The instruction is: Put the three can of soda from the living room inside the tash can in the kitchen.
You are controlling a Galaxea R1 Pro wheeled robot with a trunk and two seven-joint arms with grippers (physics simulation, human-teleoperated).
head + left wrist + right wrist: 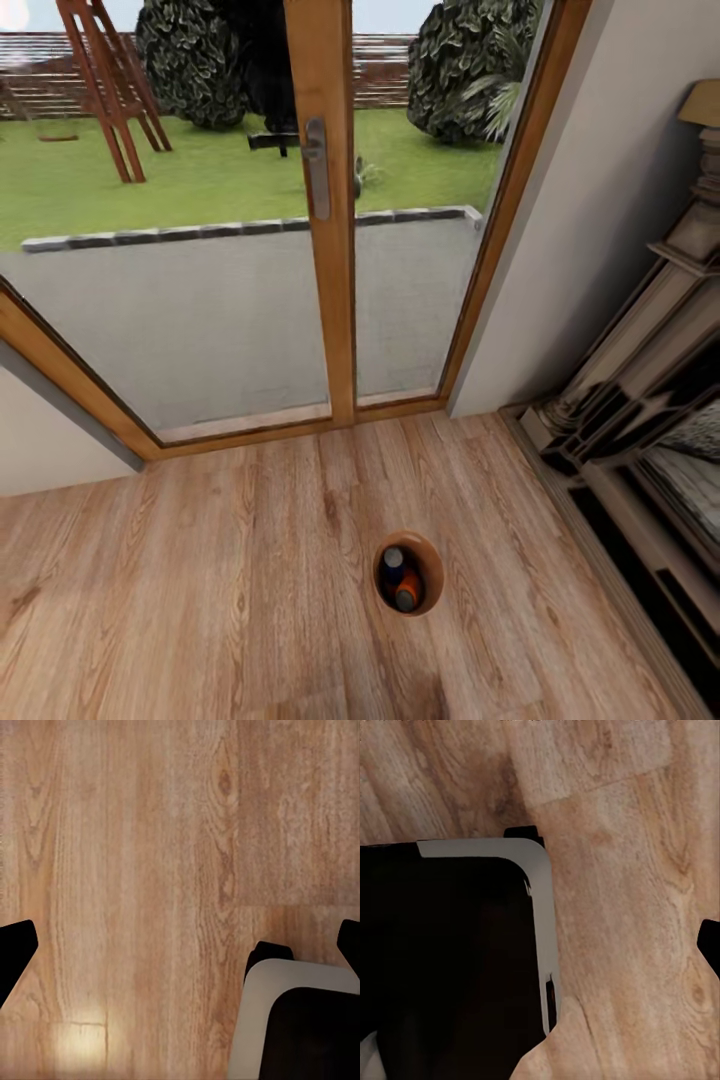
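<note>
low centre of the head view, a small round brown bin (431, 566) holds a dark blue soda can (393, 566) and an orange soda can (408, 592) — gathered for carrying, i judge; both grippers' jaws — cannot tell.

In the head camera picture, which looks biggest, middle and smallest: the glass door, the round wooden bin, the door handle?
Glass door
Round wooden bin
Door handle
The handle looks only slightly smaller than the bin, and it is farther away, so that order is unsure.

Seen from the wrist cameras, the robot's base (450, 952) is a black body with a rounded corner, edged by a pale grey band; a small black tab juts from its rim. The same grey-trimmed black corner appears in the left wrist view. Black fingertips (15, 952) of the left gripper and a black fingertip (711, 945) of the right gripper are plain and unmarked.
</note>
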